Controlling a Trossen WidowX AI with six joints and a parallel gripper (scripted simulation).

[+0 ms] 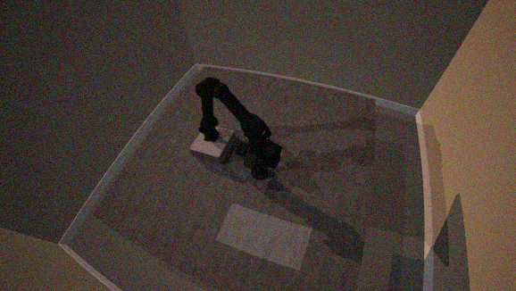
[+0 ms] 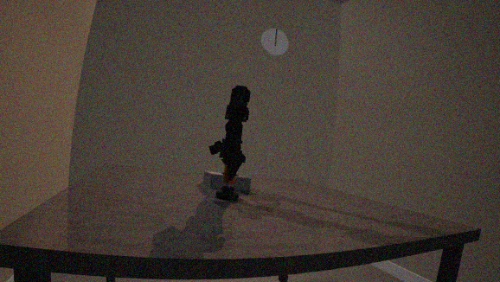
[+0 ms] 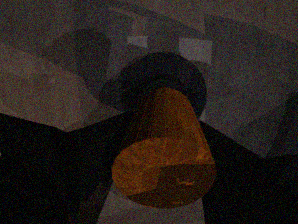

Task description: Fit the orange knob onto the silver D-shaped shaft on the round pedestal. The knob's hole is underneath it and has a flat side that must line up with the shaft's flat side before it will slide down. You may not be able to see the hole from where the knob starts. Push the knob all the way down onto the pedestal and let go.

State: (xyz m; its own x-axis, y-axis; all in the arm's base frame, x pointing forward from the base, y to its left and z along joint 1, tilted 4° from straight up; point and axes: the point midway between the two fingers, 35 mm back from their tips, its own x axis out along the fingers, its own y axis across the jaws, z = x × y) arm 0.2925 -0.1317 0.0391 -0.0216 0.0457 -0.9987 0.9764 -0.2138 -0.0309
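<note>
The orange knob (image 2: 227, 175) (image 3: 162, 172) is held upright between the dark fingers of my gripper (image 2: 229, 172) (image 3: 164, 123). In the wrist view it is a tapered cylinder with its wide end toward the camera. The round dark pedestal (image 2: 227, 195) (image 3: 182, 67) is just below the knob's narrow end; in the exterior view a small paler gap shows between them. The silver shaft cannot be made out clearly, and the knob's hole is hidden underneath. In the top view the arm hides the knob. I cannot tell how the flat sides line up.
The arm stands on a pale block (image 1: 205, 147) (image 2: 212, 179) behind the pedestal. A pale rectangle (image 1: 263, 236) lies on the table (image 1: 156, 192) (image 2: 130, 216) in the top view. The arm's shadow falls across the tabletop. The light is dim and the pictures are grainy.
</note>
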